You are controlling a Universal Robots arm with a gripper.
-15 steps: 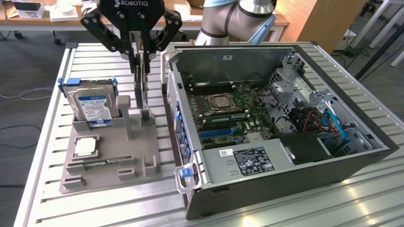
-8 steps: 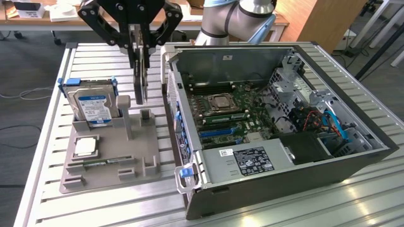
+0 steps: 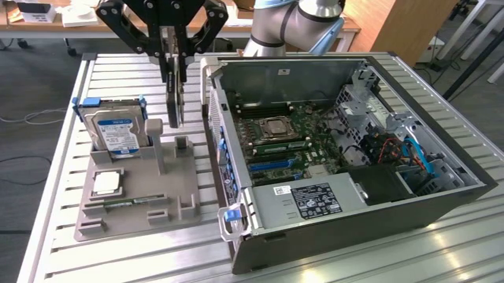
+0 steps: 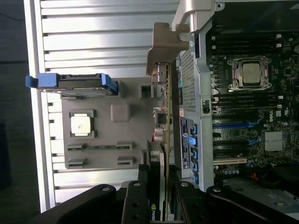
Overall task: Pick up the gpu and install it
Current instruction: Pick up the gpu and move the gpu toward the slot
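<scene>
The gpu [image 3: 174, 103] is a thin dark card seen edge-on, hanging upright over the grey holder tray [image 3: 134, 194]. My gripper [image 3: 173, 73] is shut on its upper edge. In the wrist view the gpu [image 4: 163, 121] runs away from my gripper [image 4: 159, 198], with its beige metal bracket [image 4: 166, 46] at the far end. The card hangs close beside the outer wall of the open computer case [image 3: 441, 206], still outside it. The motherboard's blue expansion slots [image 3: 272, 167] lie inside the case.
A hard drive [image 3: 117, 130] with blue rails stands in the holder. A processor [image 3: 106, 184] and a memory stick [image 3: 130, 202] also lie in it. One tall upright post rises from the holder to the left of the card. The power supply [image 3: 315, 200] fills the case's near end.
</scene>
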